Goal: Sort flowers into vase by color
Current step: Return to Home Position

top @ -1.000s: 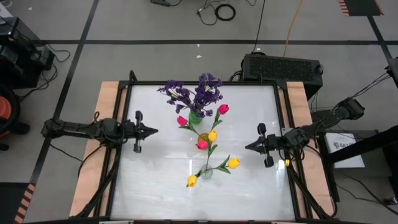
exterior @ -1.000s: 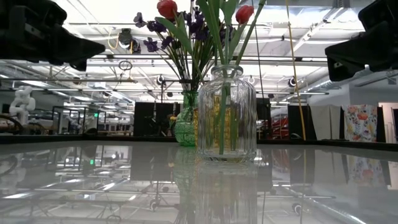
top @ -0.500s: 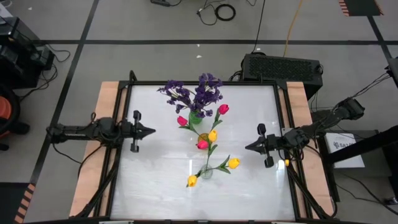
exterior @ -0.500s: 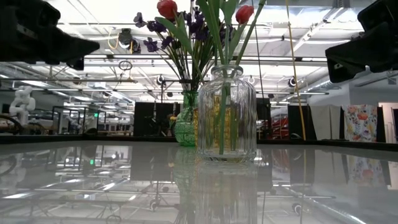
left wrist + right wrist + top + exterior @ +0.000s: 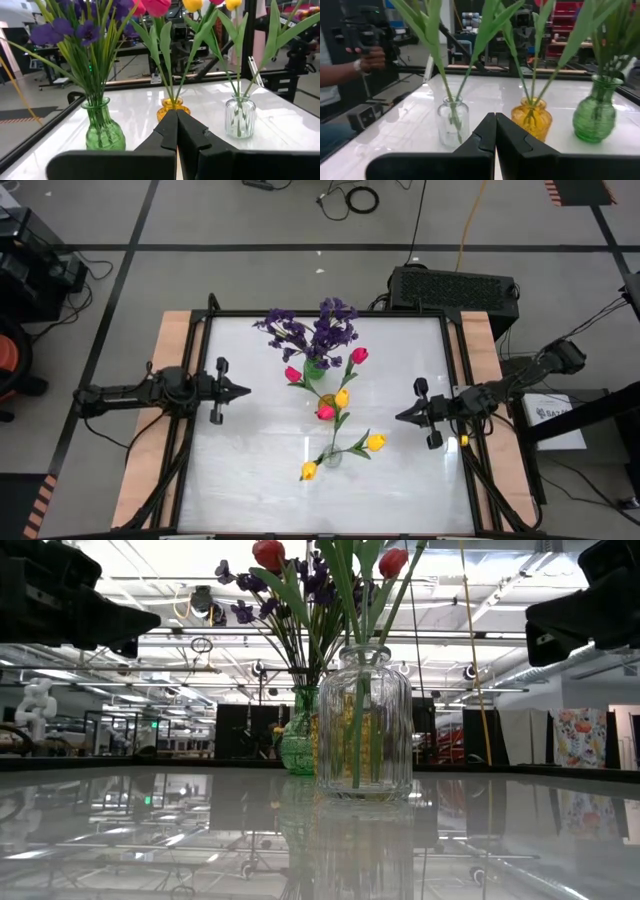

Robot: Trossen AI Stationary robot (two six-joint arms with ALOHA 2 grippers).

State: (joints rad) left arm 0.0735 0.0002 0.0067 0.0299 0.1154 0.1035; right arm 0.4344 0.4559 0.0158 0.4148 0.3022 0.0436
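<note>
Three small vases stand in the table's middle. The green vase [image 5: 314, 368] [image 5: 102, 131] holds bushy purple sprigs [image 5: 312, 330]. An amber vase [image 5: 172, 107] [image 5: 532, 118] holds pink-red tulips [image 5: 359, 355], and a clear glass vase [image 5: 331, 457] [image 5: 363, 725] holds yellow tulips [image 5: 375, 442]. Every stem stands in its vase's neck. My left gripper [image 5: 248, 391] [image 5: 176, 113] hovers shut left of the vases, its tip pointing at them. My right gripper [image 5: 397, 417] [image 5: 495, 116] hovers shut to their right, pointing back at them.
The glossy white tabletop [image 5: 250, 470] has open room on the near side and between each gripper and the vases. A black frame [image 5: 200, 410] runs along the table's sides. Beyond the table, a person's hand [image 5: 370, 57] holds a dark device.
My left gripper has drawn back a little toward the table's left edge, staying shut. The vases and flowers have not moved.
</note>
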